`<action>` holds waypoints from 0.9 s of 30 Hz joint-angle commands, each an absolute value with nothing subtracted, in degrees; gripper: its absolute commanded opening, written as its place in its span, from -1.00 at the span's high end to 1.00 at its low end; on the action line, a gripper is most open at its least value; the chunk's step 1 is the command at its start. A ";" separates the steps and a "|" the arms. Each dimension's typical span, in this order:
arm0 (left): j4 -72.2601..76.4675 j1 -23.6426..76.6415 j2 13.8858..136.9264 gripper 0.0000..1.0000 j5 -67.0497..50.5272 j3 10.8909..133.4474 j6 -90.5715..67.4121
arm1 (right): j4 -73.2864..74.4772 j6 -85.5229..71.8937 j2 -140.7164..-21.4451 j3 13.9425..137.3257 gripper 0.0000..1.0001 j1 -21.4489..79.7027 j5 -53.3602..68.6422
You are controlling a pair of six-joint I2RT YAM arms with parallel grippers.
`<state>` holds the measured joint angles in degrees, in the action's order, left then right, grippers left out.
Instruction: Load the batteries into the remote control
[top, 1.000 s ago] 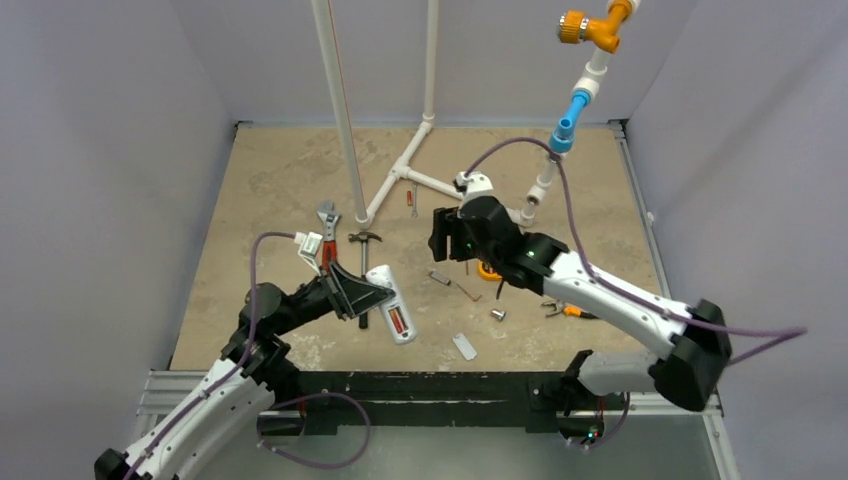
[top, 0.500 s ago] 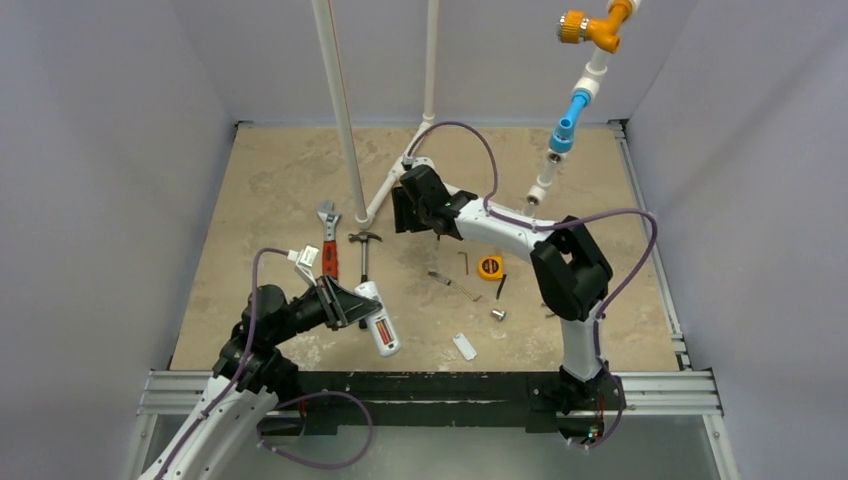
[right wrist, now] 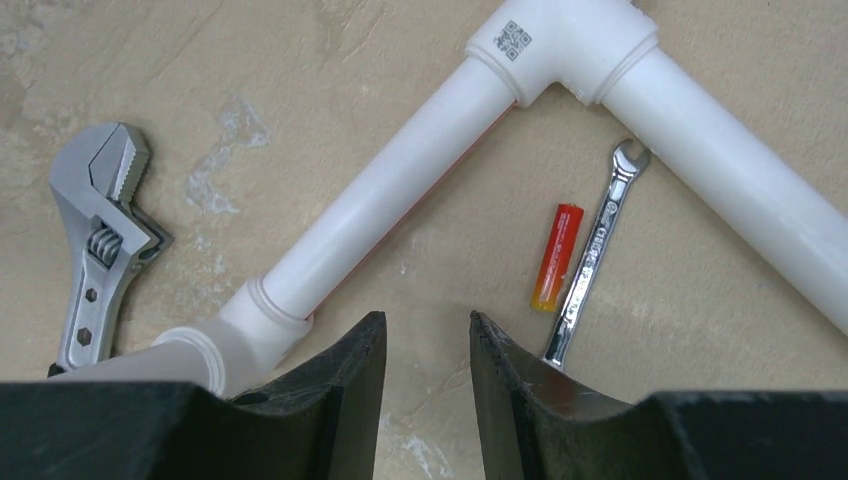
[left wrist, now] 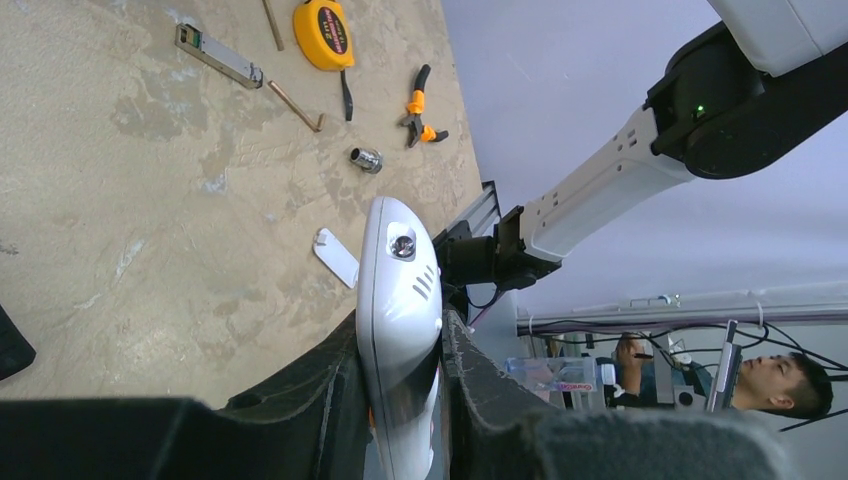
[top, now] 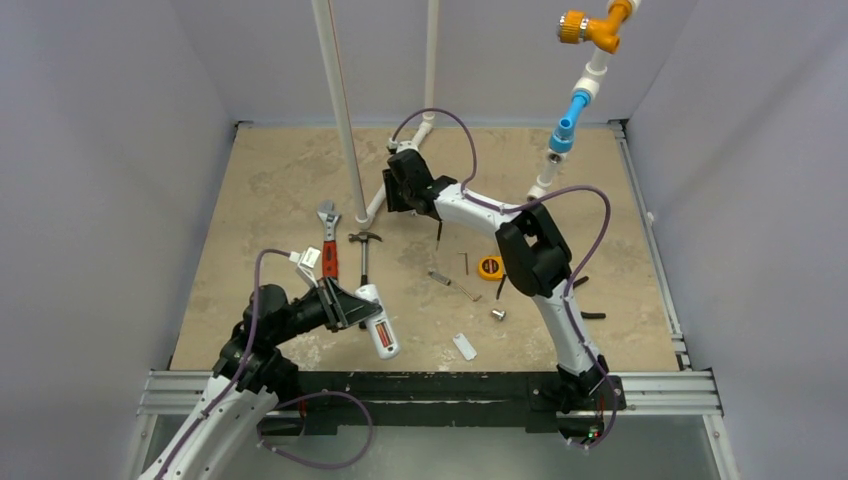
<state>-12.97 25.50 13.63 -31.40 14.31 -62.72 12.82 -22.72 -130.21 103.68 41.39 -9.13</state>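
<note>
My left gripper [top: 352, 305] is shut on the white remote control [top: 391, 346] and holds it above the table's near left. Its back faces up, and one orange-red battery [top: 381, 328] lies in the recess. In the left wrist view the remote [left wrist: 398, 290] stands edge-on between the jaws of this gripper [left wrist: 400, 365]. My right gripper [top: 398, 188] is open and empty at the back, low over the white pipes. In its wrist view a second orange-red battery [right wrist: 556, 257] lies on the table beside a small spanner [right wrist: 596, 245], just beyond and right of the gripper [right wrist: 428, 332].
A white PVC pipe frame [right wrist: 400, 200] crosses the back. An adjustable wrench [right wrist: 100, 235] lies left of it, with a hammer [top: 364, 258] nearby. A white battery cover [top: 465, 346], a steel socket [top: 497, 314], an orange tape measure [top: 489, 267] and pliers [left wrist: 420, 100] lie mid-table.
My right arm has swung from mid-table to the back left, over the pipes. My left gripper lowered the remote slightly and has since held still.
</note>
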 commanded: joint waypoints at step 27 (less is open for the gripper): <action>-5.34 25.17 16.94 1.00 -35.50 15.16 -63.17 | 16.05 -22.32 -136.03 113.38 0.30 37.70 -14.10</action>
<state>-8.16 25.50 17.56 -34.30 14.31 -62.94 15.46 -21.43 -135.72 110.32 38.52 -14.00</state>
